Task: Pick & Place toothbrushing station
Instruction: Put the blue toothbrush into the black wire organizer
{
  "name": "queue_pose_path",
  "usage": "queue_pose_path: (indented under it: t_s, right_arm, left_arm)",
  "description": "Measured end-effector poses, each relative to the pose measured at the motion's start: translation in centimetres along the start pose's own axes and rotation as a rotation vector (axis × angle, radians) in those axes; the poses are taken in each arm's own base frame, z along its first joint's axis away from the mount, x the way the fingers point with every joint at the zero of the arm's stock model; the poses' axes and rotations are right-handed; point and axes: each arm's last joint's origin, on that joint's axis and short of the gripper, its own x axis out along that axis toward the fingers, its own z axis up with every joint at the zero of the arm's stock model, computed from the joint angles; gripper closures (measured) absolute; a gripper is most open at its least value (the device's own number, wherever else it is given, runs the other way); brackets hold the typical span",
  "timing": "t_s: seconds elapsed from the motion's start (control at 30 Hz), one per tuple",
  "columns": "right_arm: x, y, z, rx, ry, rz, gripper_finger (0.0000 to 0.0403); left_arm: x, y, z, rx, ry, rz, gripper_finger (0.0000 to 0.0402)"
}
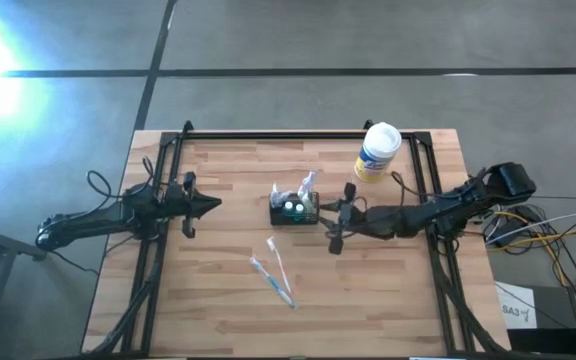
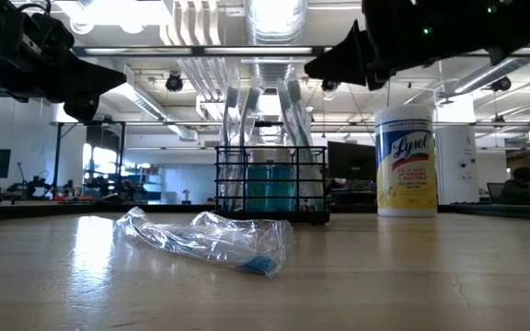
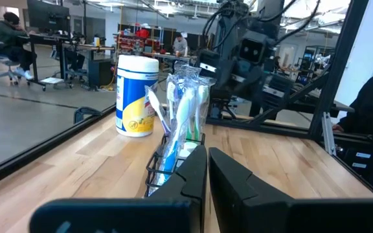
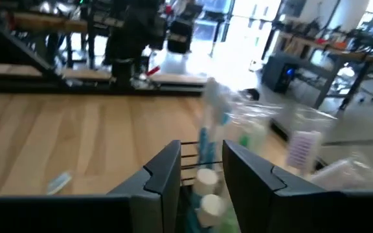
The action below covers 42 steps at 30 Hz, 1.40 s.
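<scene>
The toothbrushing station, a small black wire-mesh caddy (image 1: 295,211), stands on its base near the table's middle. It holds wrapped toothbrushes and two white-capped teal bottles, and it also shows in the low view (image 2: 270,184). My right gripper (image 1: 324,213) hovers just right of the caddy, raised about level with the brush tops (image 2: 309,66). Its fingers are a little apart, and the caddy's rim (image 4: 196,158) shows beyond the gap. My left gripper (image 1: 216,203) is shut and empty, left of the caddy and pointing at it (image 3: 207,162).
Two wrapped toothbrushes (image 1: 273,271) lie on the table nearer the front, and show in the low view (image 2: 201,239). A white-and-yellow wipes tub (image 1: 378,151) stands at the back right. Black frame rails (image 1: 298,136) run along the table's far and side edges.
</scene>
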Motion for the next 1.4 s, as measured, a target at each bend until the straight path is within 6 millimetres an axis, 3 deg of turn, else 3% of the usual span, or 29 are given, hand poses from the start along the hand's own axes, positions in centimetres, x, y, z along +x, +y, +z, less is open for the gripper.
queue_pose_path:
  t_s: [0.37, 0.5, 0.67, 0.9, 1.17, 1.4]
  right_arm:
    - [3.3, 4.9, 0.7, 0.056, 0.178, 0.188, 0.0315]
    - [5.4, 7.0, 0.8, 0.080, 0.269, 0.192, 0.0328]
    - [8.5, 9.5, 1.8, 0.072, 0.472, 0.170, 0.0346]
    - [12.7, 13.0, 2.3, 0.093, 0.656, 0.331, 0.0360]
    - [16.4, 14.2, 1.9, 0.086, 0.840, 0.329, 0.0329]
    - [18.8, 14.8, -0.1, 0.133, 1.027, 0.351, 0.0275]
  left_arm:
    - [0.0, 0.0, 0.0, -0.014, -0.003, -0.001, 0.0381]
    - [0.0, 0.0, 0.0, -0.109, -0.002, -0.001, 0.0381]
    - [0.0, 0.0, 0.0, -0.102, 0.005, -0.003, 0.0381]
    - [0.0, 0.0, -0.4, -0.101, 0.044, -0.023, 0.0381]
    - [0.0, 0.0, -0.8, -0.125, 0.086, -0.031, 0.0381]
    - [0.0, -0.1, -0.6, -0.158, 0.080, -0.041, 0.0381]
